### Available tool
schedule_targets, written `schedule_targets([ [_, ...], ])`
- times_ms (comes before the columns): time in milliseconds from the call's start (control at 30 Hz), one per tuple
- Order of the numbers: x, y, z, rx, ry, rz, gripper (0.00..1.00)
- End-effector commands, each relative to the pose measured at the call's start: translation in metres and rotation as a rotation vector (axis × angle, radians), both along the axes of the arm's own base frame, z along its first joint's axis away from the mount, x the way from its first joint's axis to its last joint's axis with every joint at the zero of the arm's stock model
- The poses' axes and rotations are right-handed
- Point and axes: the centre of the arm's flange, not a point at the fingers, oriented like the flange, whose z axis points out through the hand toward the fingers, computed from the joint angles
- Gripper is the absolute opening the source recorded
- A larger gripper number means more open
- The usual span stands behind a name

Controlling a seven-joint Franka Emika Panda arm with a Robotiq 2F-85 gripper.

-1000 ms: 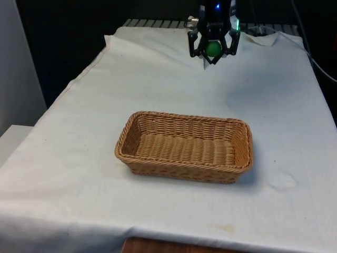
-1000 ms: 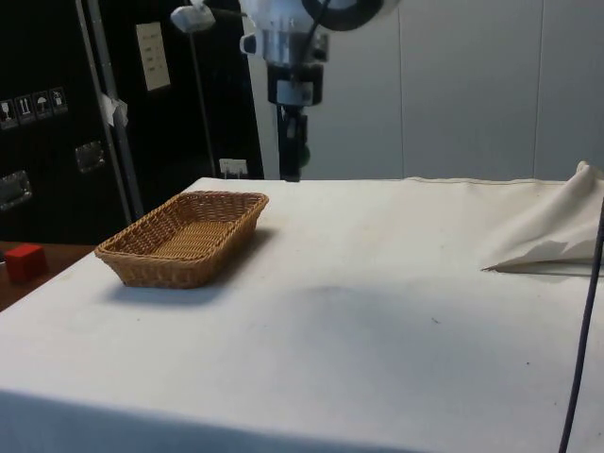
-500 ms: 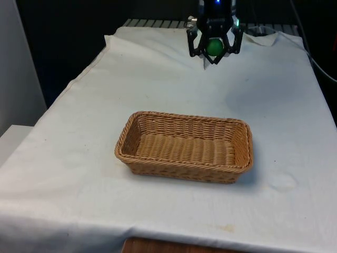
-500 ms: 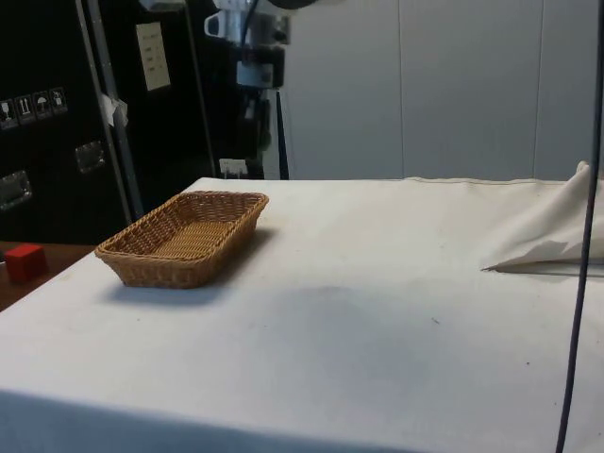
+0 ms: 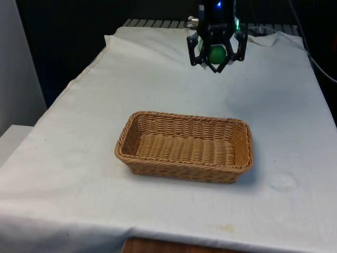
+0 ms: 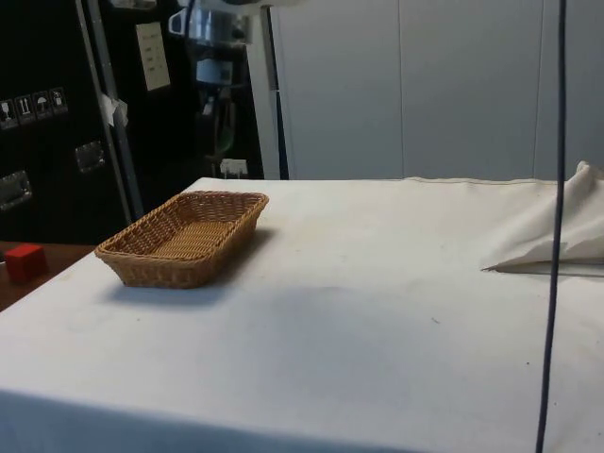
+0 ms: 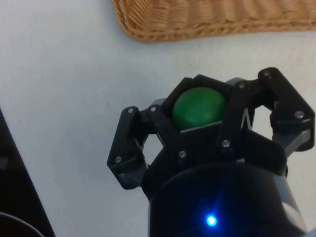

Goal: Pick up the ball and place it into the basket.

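A green ball [image 5: 216, 54] sits between the black fingers of my gripper [image 5: 216, 57], which is shut on it and hangs high above the white cloth, behind the far side of the basket. The wrist view has the same ball [image 7: 199, 107] held in the gripper [image 7: 200, 116], with a corner of the basket [image 7: 207, 19] ahead over bare cloth. The brown wicker basket [image 5: 185, 146] is rectangular and holds nothing; it lies mid-table. From the side, the gripper [image 6: 223, 127] is above and beyond the basket [image 6: 185, 237].
A fold of white cloth [image 6: 552, 236] is bunched up on the table at the side view's right. A small red block [image 6: 25, 260] stands on a low surface off the table, past the basket.
The gripper with the ball has moved towards the basket: leftward in the side view, slightly lower and to the right in the front view. The basket has stayed put.
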Motion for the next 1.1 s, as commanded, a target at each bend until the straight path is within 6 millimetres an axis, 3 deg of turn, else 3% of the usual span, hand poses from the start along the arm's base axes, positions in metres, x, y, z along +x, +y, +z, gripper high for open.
schedule_targets([
  [0, 0.007, 0.003, -0.001, 0.012, 0.004, 0.002, 0.08],
  [433, 0.045, 0.010, -0.027, -0.009, -0.001, -0.005, 0.08],
  [633, 0.071, 0.010, -0.055, -0.023, 0.001, -0.006, 0.08],
  [1000, 0.092, -0.018, -0.099, -0.042, 0.016, -0.012, 0.08],
  [1067, 0.091, -0.019, -0.098, -0.047, 0.022, -0.014, 0.08],
])
